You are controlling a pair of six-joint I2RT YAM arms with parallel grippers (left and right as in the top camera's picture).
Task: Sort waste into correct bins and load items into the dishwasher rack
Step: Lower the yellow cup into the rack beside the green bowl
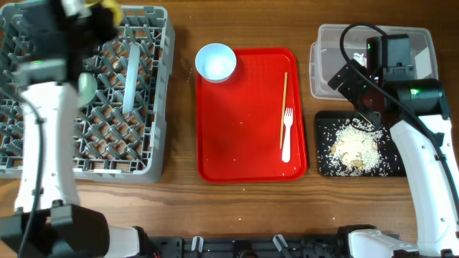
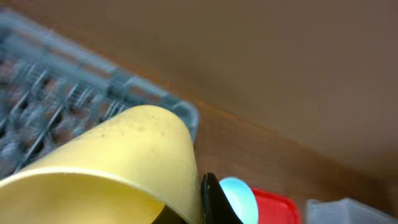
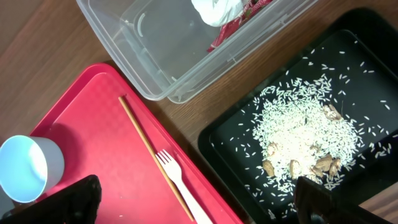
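Note:
My left gripper (image 1: 100, 16) is shut on the small yellow cup (image 2: 124, 162) and holds it tilted above the far edge of the grey dishwasher rack (image 1: 143, 143). One black finger (image 2: 214, 202) presses the cup's outer wall. A pale plate (image 1: 130, 75) stands on edge in the rack, and a pale bowl (image 1: 86, 86) shows beside my left arm. Another bowl (image 1: 215, 62), a chopstick (image 1: 284, 107) and a white fork (image 1: 287, 136) lie on the red tray (image 1: 237, 158). My right gripper (image 3: 199, 202) hangs open above the far edge of the black tray (image 3: 236, 124) of rice scraps (image 3: 305, 130).
The clear tub (image 1: 326, 43) stands behind the black tray, with the red-and-white wrapper (image 3: 230, 12) inside it. A few rice grains lie on the wooden table in front of the red tray. My right arm's cable loops over the tub.

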